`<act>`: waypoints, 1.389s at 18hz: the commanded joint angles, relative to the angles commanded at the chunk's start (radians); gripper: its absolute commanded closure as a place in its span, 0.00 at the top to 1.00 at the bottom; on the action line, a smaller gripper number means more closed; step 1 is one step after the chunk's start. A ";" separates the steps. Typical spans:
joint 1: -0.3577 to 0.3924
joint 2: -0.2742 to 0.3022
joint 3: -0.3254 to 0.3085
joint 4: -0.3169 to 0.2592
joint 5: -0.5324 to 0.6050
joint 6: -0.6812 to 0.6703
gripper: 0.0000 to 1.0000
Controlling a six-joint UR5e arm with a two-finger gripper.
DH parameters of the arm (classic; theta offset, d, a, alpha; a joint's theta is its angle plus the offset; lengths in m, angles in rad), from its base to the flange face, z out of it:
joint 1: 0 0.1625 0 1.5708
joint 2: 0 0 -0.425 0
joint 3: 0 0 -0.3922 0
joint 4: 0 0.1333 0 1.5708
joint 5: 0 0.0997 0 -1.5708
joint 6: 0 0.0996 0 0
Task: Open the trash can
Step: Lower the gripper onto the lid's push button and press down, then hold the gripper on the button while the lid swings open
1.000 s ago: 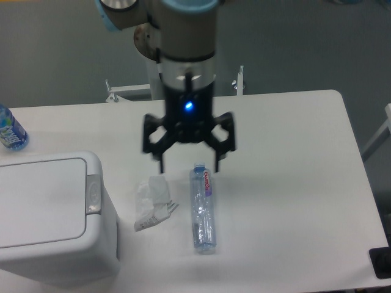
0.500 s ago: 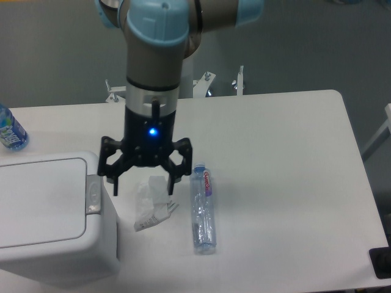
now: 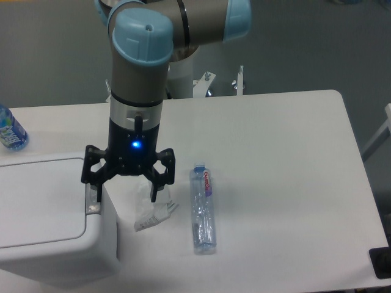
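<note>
The white surface carries the trash can at left, crumpled paper, a lying clear bottle and a blue-labelled bottle.

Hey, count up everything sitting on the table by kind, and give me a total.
Trash can: 1
Plastic bottles: 2, one lying flat, one at the left edge
Crumpled white wrapper: 1
Total: 4

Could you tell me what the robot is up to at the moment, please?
The arm holds its open gripper at the right edge of the white trash can, one finger over the grey latch. The lid is shut. A crumpled wrapper and a clear plastic bottle lie untouched on the table.
</note>
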 joint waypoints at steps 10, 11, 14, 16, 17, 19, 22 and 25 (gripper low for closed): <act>-0.002 -0.005 -0.006 0.000 0.000 -0.002 1.00; -0.002 -0.006 -0.008 0.000 0.000 -0.002 1.00; -0.003 -0.006 -0.008 0.000 0.000 -0.002 1.00; -0.002 -0.006 -0.009 0.000 0.000 0.000 1.00; -0.003 -0.006 -0.009 0.000 0.000 0.000 1.00; -0.003 -0.006 -0.009 0.000 0.000 0.000 1.00; -0.008 -0.008 -0.012 0.002 0.002 -0.002 1.00; -0.008 -0.006 -0.015 0.002 0.002 -0.002 1.00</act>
